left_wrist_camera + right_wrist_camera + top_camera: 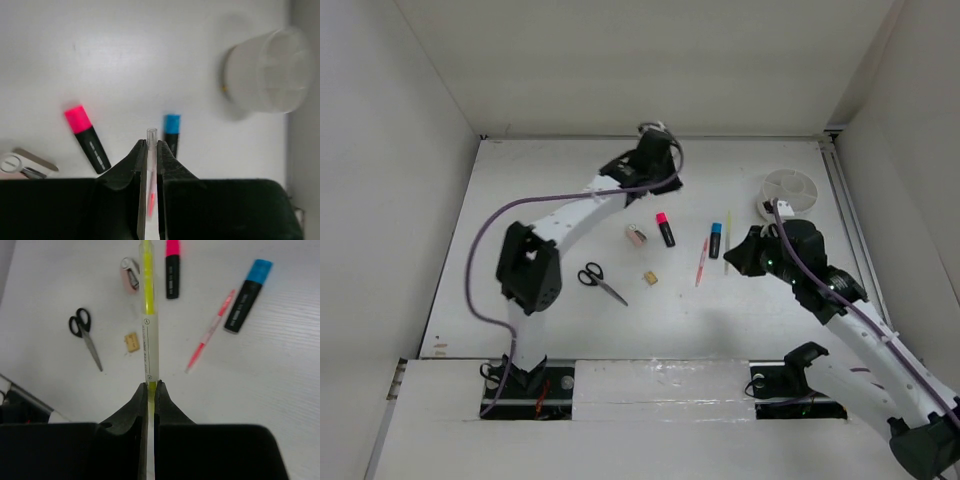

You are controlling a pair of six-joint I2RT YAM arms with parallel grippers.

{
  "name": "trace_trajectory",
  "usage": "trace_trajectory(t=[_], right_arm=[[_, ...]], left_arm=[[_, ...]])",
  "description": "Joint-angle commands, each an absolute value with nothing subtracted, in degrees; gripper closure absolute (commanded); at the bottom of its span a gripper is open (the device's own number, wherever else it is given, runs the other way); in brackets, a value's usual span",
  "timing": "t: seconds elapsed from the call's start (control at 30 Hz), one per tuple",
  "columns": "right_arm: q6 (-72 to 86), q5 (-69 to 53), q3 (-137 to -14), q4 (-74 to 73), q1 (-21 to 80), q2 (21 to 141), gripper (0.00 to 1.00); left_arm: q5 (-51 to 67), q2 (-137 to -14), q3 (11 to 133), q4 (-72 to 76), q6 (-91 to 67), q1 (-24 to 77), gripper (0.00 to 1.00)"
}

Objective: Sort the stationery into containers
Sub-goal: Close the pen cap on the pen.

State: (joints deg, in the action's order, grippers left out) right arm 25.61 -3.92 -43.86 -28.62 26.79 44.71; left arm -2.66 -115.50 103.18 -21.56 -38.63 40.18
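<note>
Top ends of yellow pen [148, 315] and pink-cap marker [172, 270] beyond the upper edge (right wrist)

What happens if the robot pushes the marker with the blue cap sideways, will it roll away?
It might roll or slide a bit: the blue-capped marker lies flat on a smooth white table. The thin pink pen lies close beside it, so a push that way would likely knock the pen too. It looks stiff and chunky, so it should not bend.

Scissors [602, 281] lie left of a small block [649, 278], and behind them, from left to right, sit a stapler [636, 235], a marker [665, 229], another marker [715, 240] and a bowl [790, 190].
</note>
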Motion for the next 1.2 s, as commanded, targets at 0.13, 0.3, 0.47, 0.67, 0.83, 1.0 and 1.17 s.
trace_trajectory(t=[0.13, 0.3, 0.47, 0.67, 0.83, 1.0, 1.17], right_arm=[[29.26, -27.76, -37.79, 2.87, 27.68, 52.29, 1.00], [32.43, -31.46, -38.32, 11.76, 33.12, 55.11, 1.00], [34.80, -31.99, -39.46, 16.17, 36.38, 55.11, 1.00], [36.12, -31.46, -38.94, 16.17, 37.44, 53.97, 1.00], [36.65, -29.53, -38.41, 16.17, 37.44, 52.21, 1.00], [36.65, -26.54, -38.41, 16.17, 37.44, 50.98, 1.00], [36.65, -26.71, -39.02, 16.17, 37.44, 51.68, 1.00]], left_arm=[[15.35, -88.81, 85.12, 3.84, -29.97, 35.42, 1.00], [21.44, -78.33, 72.53, 19.73, -28.65, 35.42, 1.00], [22.68, -72.25, 65.31, 27.59, -28.12, 35.95, 1.00], [23.73, -70.40, 63.02, 31.11, -28.65, 35.95, 1.00], [24.26, -69.26, 61.97, 32.17, -29.18, 35.95, 1.00], [24.78, -69.26, 61.35, 33.22, -29.71, 35.95, 1.00], [24.79, -69.26, 60.83, 33.75, -30.23, 35.95, 1.00]])
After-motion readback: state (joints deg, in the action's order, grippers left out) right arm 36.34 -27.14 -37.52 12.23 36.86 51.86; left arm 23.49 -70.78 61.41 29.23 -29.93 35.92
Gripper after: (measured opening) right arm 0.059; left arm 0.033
